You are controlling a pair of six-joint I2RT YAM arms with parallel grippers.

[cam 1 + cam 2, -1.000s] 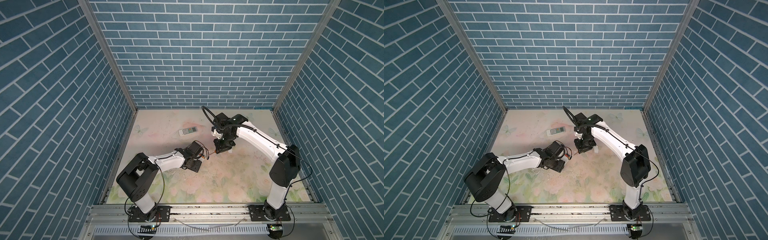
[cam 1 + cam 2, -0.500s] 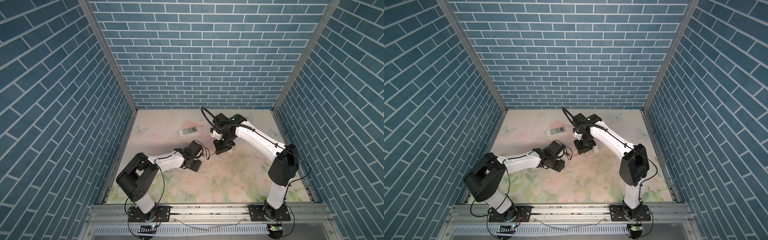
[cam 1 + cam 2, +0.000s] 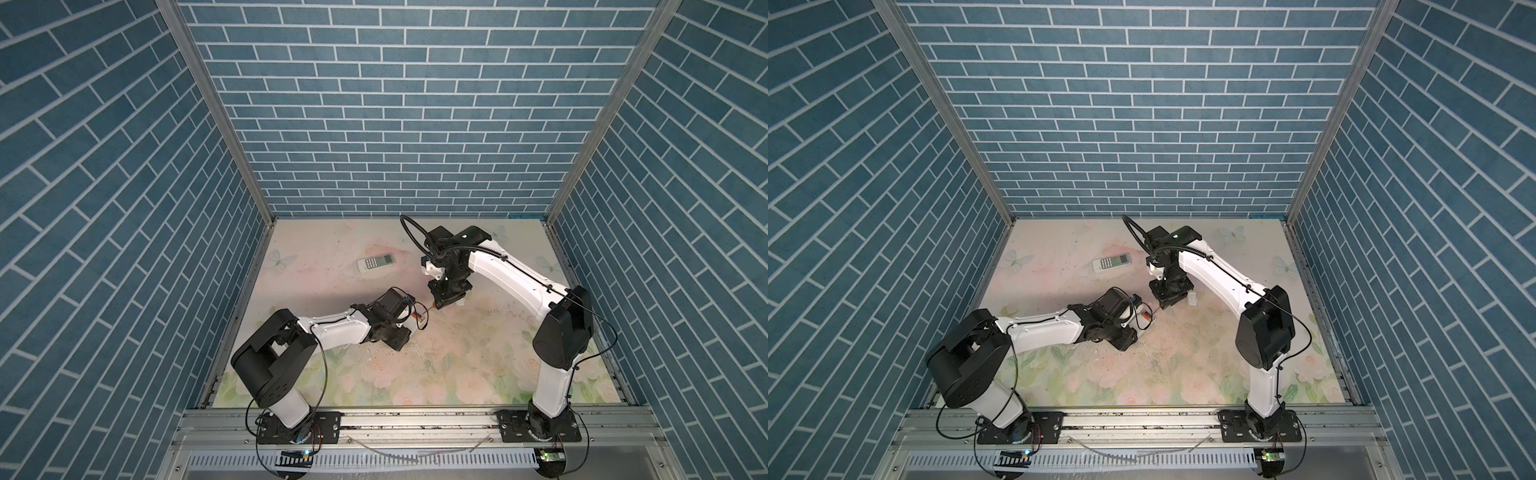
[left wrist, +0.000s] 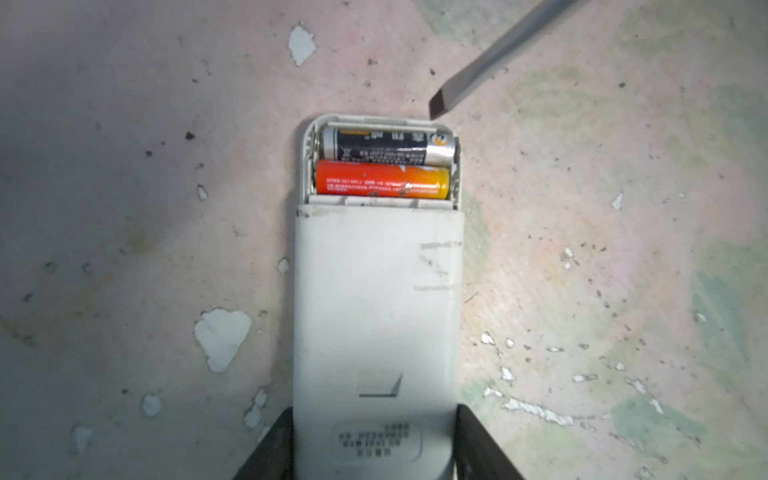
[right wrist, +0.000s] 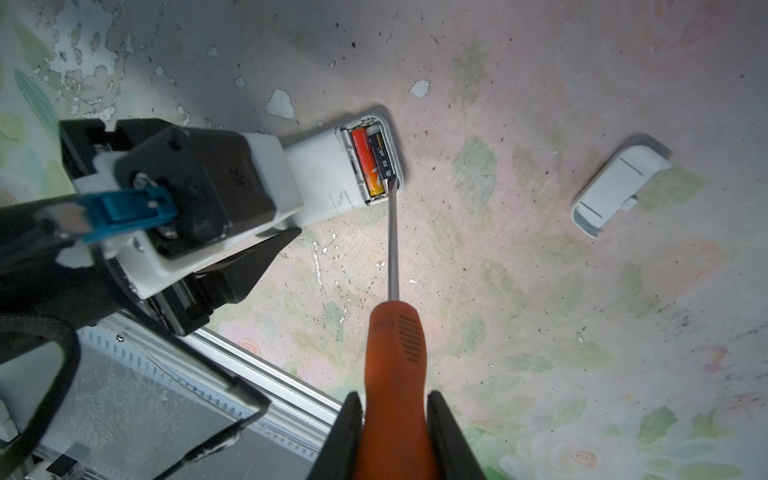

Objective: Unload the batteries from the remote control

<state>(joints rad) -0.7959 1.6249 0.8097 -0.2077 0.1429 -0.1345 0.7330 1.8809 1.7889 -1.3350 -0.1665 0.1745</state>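
Note:
In the left wrist view the white remote control (image 4: 376, 299) lies face down on the mat, with my left gripper (image 4: 374, 440) shut on its sides. Its end compartment is uncovered and holds two batteries side by side, a black one (image 4: 386, 146) and an orange one (image 4: 382, 181). My right gripper (image 5: 395, 419) is shut on the handle of the orange screwdriver (image 5: 395, 353). The blade tip (image 4: 440, 106) hangs at the compartment's corner by the black battery's end; I cannot tell if it touches. Both grippers (image 3: 411, 324) (image 3: 442, 302) meet mid-table.
A white battery cover (image 5: 619, 185) lies loose on the mat beside the right gripper. A second white remote (image 3: 376, 262), buttons up, rests toward the back wall. The floral mat (image 3: 457, 365) is worn, with flaked patches. Brick walls close in three sides.
The left jaws have narrowed a little onto the remote. The left arm has shifted slightly right, bringing the compartment closer to the screwdriver tip.

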